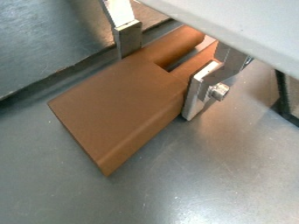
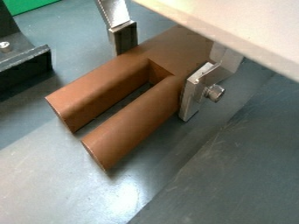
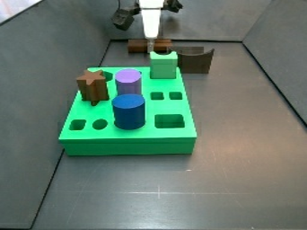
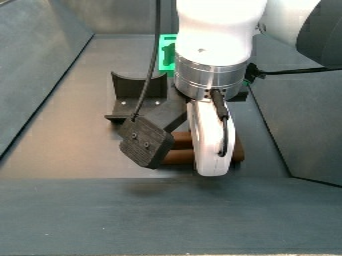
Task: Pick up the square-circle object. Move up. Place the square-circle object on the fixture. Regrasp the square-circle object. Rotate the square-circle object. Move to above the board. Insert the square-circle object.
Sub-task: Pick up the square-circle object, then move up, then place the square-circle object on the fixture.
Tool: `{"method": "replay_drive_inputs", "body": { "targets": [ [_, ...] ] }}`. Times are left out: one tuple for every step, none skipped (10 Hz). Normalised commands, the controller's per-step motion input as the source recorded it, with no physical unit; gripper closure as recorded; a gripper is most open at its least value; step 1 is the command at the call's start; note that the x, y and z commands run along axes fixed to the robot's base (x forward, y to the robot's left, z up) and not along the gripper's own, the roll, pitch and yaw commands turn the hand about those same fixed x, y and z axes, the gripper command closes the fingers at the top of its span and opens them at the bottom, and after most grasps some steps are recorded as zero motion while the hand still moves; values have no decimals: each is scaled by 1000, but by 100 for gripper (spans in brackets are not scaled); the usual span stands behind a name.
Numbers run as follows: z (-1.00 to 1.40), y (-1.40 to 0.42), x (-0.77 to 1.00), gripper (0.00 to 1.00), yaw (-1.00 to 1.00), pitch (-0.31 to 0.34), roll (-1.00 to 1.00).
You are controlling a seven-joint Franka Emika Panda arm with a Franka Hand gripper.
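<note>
The square-circle object [image 1: 117,114] is a long brown piece lying flat on the grey floor, one end square, the other split into two rounded bars [image 2: 111,114]. My gripper [image 1: 163,66] is down over its middle, a silver finger [image 1: 128,37] pressed to each side, so it is shut on the piece. In a side view the gripper [image 4: 201,150] sits low over the brown piece [image 4: 177,150], just in front of the dark fixture [image 4: 130,97]. The green board [image 3: 126,121] lies nearer the camera in a side view, the gripper [image 3: 150,36] behind it.
On the board stand a brown star peg [image 3: 92,83], a purple cylinder [image 3: 128,83], a blue cylinder [image 3: 129,112] and a pale green peg [image 3: 163,63]. The fixture [image 3: 196,58] stands behind the board's right corner. Grey walls enclose the floor.
</note>
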Motion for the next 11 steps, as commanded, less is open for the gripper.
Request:
{"method": "replay_drive_inputs", "body": {
  "targets": [
    [0,0,0,100,0,0,0],
    [0,0,0,100,0,0,0],
    [0,0,0,100,0,0,0],
    [0,0,0,100,0,0,0],
    [833,0,0,100,0,0,0],
    [848,68,-8,100,-13,-4,13],
    [722,52,-41,100,-18,33,9],
    [589,30,-24,100,-21,57,11],
    [389,15,-11,100,-21,84,20],
    [235,8,-8,100,-21,96,36],
    [1000,0,0,100,0,0,0]
  ]
}}
